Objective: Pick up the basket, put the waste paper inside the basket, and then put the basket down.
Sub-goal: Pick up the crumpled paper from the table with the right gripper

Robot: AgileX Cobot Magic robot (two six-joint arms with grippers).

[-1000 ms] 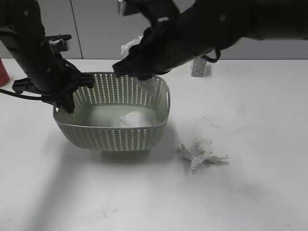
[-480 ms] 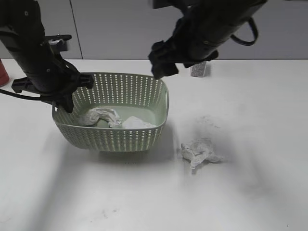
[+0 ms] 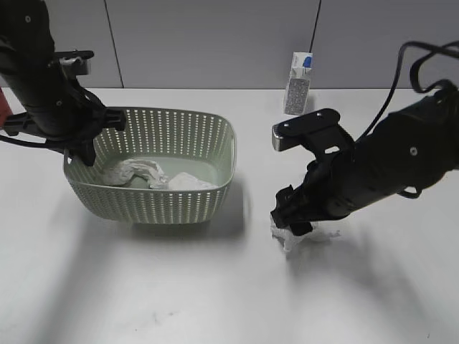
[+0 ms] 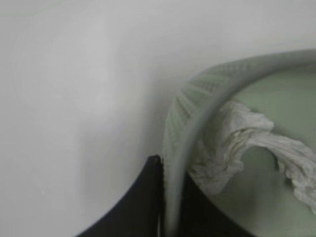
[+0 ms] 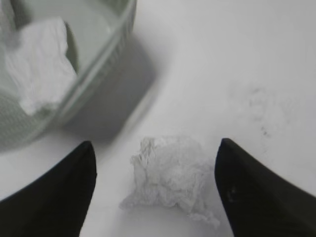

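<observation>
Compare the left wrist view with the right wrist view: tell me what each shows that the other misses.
Only the left wrist view shows the left gripper clamped on the basket rim, beside a twisted paper piece inside. Only the right wrist view shows the open right gripper straddling the last crumpled wad on the table. Both show the basket.

The counter (image 3: 179, 287) is plain white with faint grey scuffs; a crumpled wad of waste paper (image 5: 170, 177) lies directly on it, right of the basket (image 3: 154, 208). An upright white-grey carton (image 3: 297, 84) with a blue top stands at its far edge, against the grey wall.
</observation>
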